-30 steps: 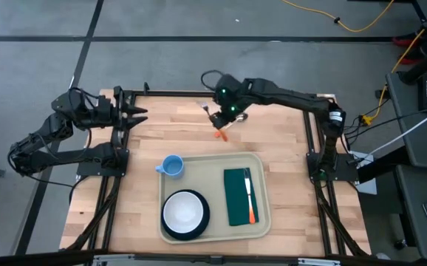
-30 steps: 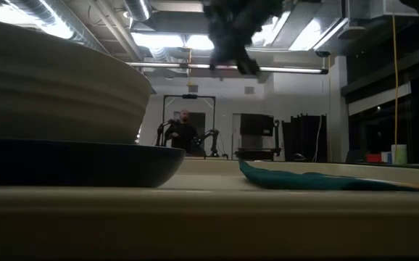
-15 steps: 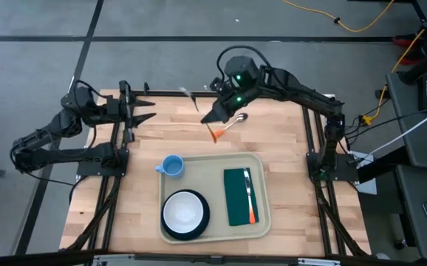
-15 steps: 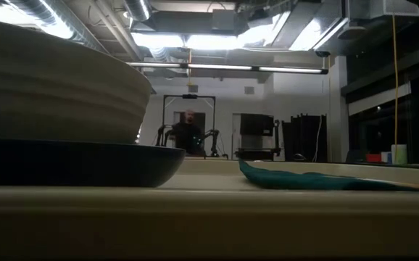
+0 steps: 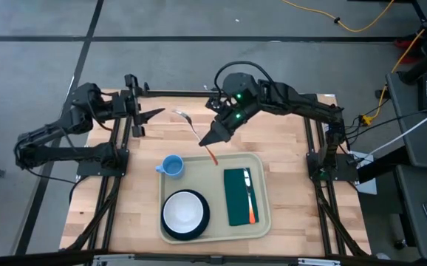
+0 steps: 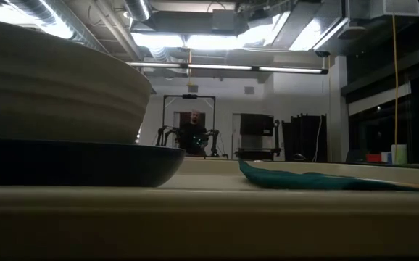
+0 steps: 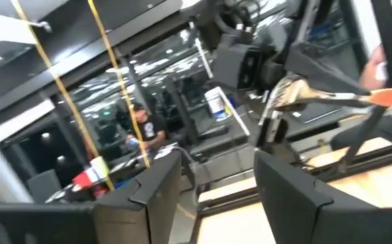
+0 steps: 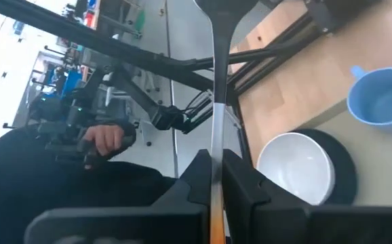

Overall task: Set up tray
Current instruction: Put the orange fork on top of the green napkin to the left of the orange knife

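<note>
The beige tray (image 5: 212, 164) lies on the near half of the table. It carries a white bowl (image 5: 184, 211) on a dark plate (image 5: 202, 227) and a green napkin (image 5: 236, 199) with an orange-handled knife (image 5: 249, 198). A blue cup (image 5: 172, 166) stands at the tray's far left corner. My right gripper (image 5: 212, 138) hovers just beyond the tray's far rim, shut on a fork (image 5: 188, 122) with an orange handle. My left gripper (image 5: 153, 118) is open at the far left, level, pointing at the fork (image 7: 304, 91). My right gripper pinches the fork between its two fingers (image 8: 201, 177) where the metal shaft (image 8: 214, 159) meets the orange handle. The fingers slant down from the table's far right. The fork is lifted clear, tines toward the far left, handle end (image 5: 213, 158) over the tray's rim.
Black frame rails (image 5: 121, 148) run along the table's left and right sides. Bare wood (image 5: 272, 129) shows beyond the tray. In the low view the bowl and plate (image 6: 57, 156) fill the left. A person (image 6: 193, 130) stands in the room behind.
My right gripper has risen from the table's far middle and swung toward the left and the tray, carrying the fork clear of the table. My left gripper has reached out toward the table's right, rolled, and its fingers stand wider apart.
</note>
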### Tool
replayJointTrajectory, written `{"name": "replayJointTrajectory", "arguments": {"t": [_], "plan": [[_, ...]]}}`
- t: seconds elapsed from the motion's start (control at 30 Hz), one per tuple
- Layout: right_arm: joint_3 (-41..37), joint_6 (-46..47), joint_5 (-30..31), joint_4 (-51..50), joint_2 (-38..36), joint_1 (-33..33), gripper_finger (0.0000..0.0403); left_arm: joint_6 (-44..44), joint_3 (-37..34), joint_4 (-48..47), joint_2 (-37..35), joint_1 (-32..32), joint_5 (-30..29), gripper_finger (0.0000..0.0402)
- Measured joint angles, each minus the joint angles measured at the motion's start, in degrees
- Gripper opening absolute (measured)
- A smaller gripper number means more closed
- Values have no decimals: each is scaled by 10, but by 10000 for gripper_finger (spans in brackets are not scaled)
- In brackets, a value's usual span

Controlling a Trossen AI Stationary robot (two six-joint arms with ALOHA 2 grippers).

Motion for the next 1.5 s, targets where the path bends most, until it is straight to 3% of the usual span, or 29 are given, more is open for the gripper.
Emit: {"name": "replayJointTrajectory", "arguments": {"t": [0.2, 0.4, 0.63, 1.07, 1.5], "plan": [[0, 12, 2, 15, 0, 4, 19, -50, 0, 26, 23, 0, 83, 180], [0, 13, 1, 15, 0, 4, 19, -65, 0, 42, 32, 0, 121, 180], [0, 28, -18, 15, 0, 4, 19, -67, 0, 58, 33, 0, 124, 180], [-1, 42, -33, 15, 0, 7, 19, -82, 0, 113, 68, 0, 180, 180], [-1, 44, -39, 15, 0, 8, 19, -93, 0, 126, 83, -16, 186, 180]]}}
